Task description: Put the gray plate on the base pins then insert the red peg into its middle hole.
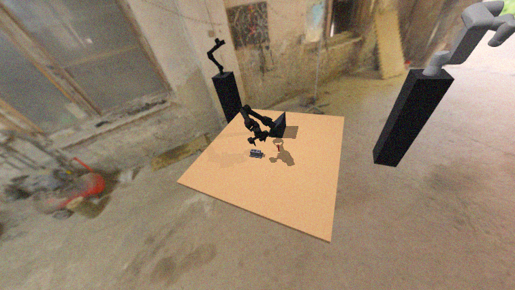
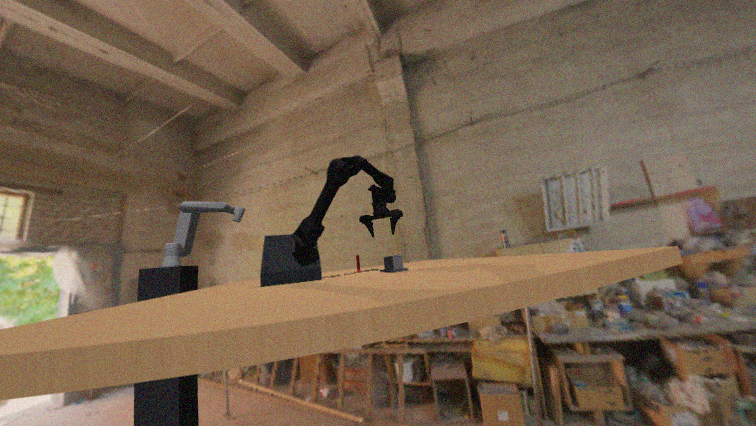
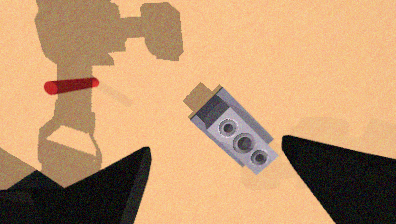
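Note:
The gray plate [image 1: 255,150] [image 3: 236,135] lies on top of the base [image 1: 256,156] [image 2: 403,269] [image 3: 259,129], with its three holes facing up. It looks about level, but the pins cannot be made out clearly. The middle hole shows dark, with no peg in it. The red peg [image 1: 278,148] [image 2: 358,263] [image 3: 72,85] stands upright on the table, apart from the base and nearer the robot's mount. My gripper [image 1: 259,142] [image 2: 383,234] [image 3: 217,147] is wide open and empty, raised above the base and plate, pointing down.
The wooden table [image 1: 288,194] [image 2: 211,317] carries the dark block [image 1: 279,126] [image 2: 288,259] beside my arm's foot. The arm's shadow falls around the peg. Beyond the table stand two black pedestals [image 1: 411,122] [image 1: 227,91], each bearing another arm.

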`<control>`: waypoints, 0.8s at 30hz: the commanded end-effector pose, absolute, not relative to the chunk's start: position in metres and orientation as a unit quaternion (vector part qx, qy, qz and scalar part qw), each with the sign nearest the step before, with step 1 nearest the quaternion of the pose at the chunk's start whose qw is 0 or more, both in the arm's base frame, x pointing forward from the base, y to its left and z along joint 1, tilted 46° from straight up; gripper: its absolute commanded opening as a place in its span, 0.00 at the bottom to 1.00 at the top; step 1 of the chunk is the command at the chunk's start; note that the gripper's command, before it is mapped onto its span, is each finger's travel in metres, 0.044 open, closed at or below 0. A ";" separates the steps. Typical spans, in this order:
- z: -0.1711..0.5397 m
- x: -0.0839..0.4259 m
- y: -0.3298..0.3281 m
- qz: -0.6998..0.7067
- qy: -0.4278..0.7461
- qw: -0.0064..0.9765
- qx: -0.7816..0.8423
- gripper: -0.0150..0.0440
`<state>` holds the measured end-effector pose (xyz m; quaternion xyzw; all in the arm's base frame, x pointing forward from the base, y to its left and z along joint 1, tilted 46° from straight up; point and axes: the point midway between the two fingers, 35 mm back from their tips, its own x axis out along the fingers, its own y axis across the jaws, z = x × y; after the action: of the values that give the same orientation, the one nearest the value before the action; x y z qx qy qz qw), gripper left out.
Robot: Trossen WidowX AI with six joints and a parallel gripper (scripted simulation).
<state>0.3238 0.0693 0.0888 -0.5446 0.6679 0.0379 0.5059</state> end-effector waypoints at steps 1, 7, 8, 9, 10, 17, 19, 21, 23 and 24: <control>0.054 0.304 0.100 -0.135 0.660 0.629 -0.388 1.00; 0.027 0.282 0.124 -0.290 0.609 0.703 -0.225 1.00; 0.023 0.279 0.127 -0.306 0.601 0.709 -0.208 1.00; 0.020 0.276 0.129 -0.322 0.593 0.714 -0.189 1.00; 0.017 0.274 0.132 -0.338 0.584 0.719 -0.169 1.00; -0.003 0.254 0.146 -0.445 0.508 0.737 -0.034 1.00; -0.008 0.248 0.149 -0.473 0.482 0.738 0.006 1.00; -0.012 0.242 0.151 -0.500 0.454 0.736 0.047 1.00; -0.017 0.237 0.154 -0.526 0.424 0.732 0.087 1.00; -0.018 0.235 0.154 -0.537 0.409 0.730 0.106 1.00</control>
<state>0.2722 0.1374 0.0187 -0.1241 0.5546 -0.3703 0.7348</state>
